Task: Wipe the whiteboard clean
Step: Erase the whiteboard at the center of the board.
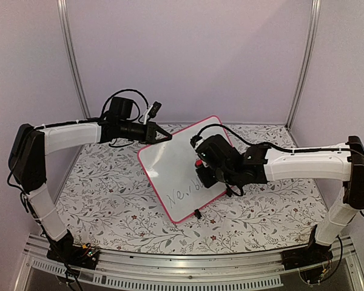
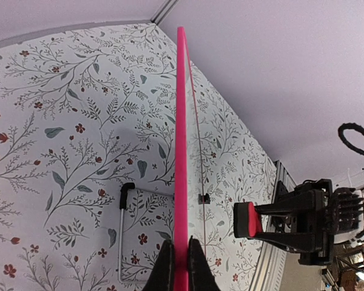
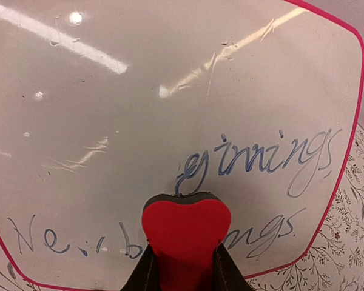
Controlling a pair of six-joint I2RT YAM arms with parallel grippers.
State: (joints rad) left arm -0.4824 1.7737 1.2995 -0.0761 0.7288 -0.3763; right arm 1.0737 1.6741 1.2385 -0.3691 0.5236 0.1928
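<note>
Right gripper (image 3: 183, 267) holds red eraser (image 3: 185, 227) at pink-rimmed whiteboard (image 3: 170, 91) bearing blue handwriting (image 3: 267, 160).

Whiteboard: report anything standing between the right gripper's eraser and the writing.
Nothing visible stands between them. The right gripper holds the eraser up against the whiteboard, right at the writing. The left gripper clamps the rim, away from the eraser's path.
</note>
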